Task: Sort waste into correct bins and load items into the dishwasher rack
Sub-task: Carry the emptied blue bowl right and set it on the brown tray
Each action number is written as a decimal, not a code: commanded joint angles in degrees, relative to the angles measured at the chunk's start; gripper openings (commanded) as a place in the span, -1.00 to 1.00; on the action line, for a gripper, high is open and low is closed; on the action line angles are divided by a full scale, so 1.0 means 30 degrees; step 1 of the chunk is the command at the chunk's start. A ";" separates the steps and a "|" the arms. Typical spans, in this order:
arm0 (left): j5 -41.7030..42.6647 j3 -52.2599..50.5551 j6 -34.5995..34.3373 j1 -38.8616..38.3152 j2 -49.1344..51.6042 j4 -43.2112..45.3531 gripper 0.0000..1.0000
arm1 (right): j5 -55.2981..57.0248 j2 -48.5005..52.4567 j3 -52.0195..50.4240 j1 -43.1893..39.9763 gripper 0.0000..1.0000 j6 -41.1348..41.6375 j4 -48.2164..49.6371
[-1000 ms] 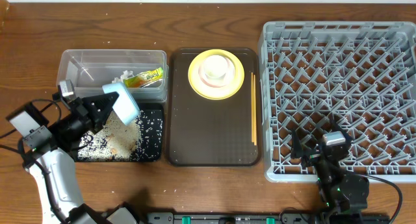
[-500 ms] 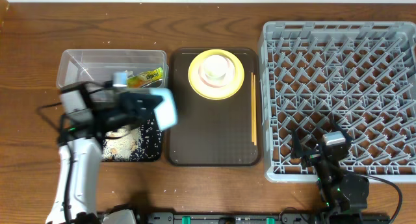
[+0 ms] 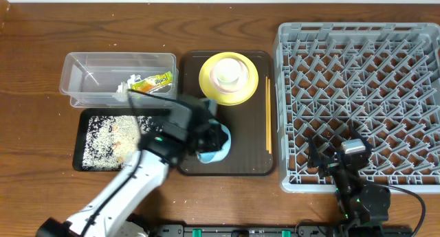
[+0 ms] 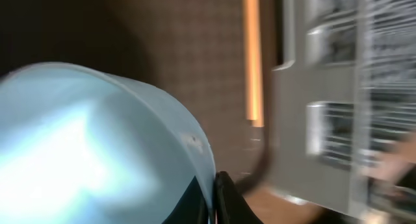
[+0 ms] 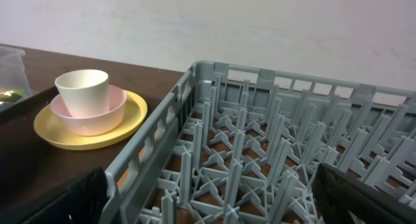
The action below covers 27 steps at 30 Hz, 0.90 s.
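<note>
Blue bowl [image 3: 214,153], clenched by the left hand [image 3: 208,136], has swung off the black tray [image 3: 78,154] on its left to over the brown tray.

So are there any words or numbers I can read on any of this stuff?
Snack wrapper in the clear tub: dark print on the yellow part, too small to read.
Blue bowl, white cup, yellow plate, grey rack: no writing shows on them.
Nothing else in view carries words, numbers or signs that can be read.
</note>
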 commanded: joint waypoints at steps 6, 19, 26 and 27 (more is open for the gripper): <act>-0.7104 0.0066 -0.0087 -0.3344 0.1341 0.0226 -0.76 | 0.0109 0.0015 -0.0029 -0.0087 0.98 0.0080 -0.0080; -0.7082 0.0306 0.0554 -0.3242 0.1683 0.0379 -0.11 | 0.0109 0.0015 -0.0029 -0.0087 0.98 0.0087 -0.0073; -0.6892 0.1851 0.0860 -0.1603 -0.0597 -0.1472 -0.11 | 0.0109 0.0015 -0.0029 -0.0087 0.98 0.0080 -0.0073; -0.6885 0.2069 0.0860 -0.1180 -0.0947 -0.1909 -0.11 | 0.0109 0.0015 -0.0029 -0.0087 0.99 0.0080 -0.0073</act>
